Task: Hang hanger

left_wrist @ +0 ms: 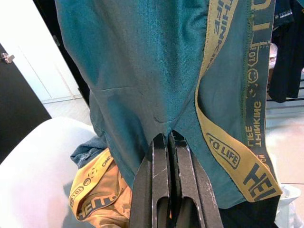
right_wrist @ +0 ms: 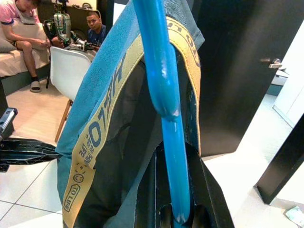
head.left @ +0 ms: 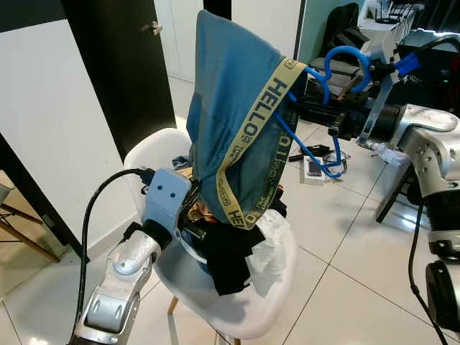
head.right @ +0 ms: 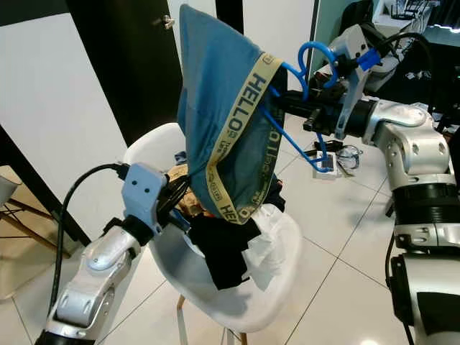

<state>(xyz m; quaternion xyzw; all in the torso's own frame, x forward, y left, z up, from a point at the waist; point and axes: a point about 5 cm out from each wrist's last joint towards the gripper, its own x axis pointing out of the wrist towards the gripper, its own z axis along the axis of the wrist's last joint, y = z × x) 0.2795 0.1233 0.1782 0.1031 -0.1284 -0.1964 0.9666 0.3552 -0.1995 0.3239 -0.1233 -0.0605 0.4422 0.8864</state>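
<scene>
A blue plastic hanger (head.left: pixel 346 59) is held up over the chair, and my right gripper (head.right: pixel 305 109) is shut on its sloping shoulder arm. Teal underwear (head.left: pixel 230 93) with a yellow "HELLO" waistband (head.left: pixel 262 108) is draped over the hanger's far end and hangs down. From below, my left gripper (left_wrist: pixel 167 140) is shut on the garment's lower hem, just above the seat of the white chair (head.left: pixel 147 154). The fingertips are hidden behind the fabric in the eye views.
A heap of dark clothes (head.left: pixel 228 260) and a white plastic bag (head.left: pixel 274 244) lie on the chair seat. A black door (head.left: pixel 115 65) stands behind. Cables and gear (head.left: pixel 316 154) litter the tiled floor at right. People (right_wrist: pixel 95 28) sit beyond another white chair (right_wrist: pixel 66 66).
</scene>
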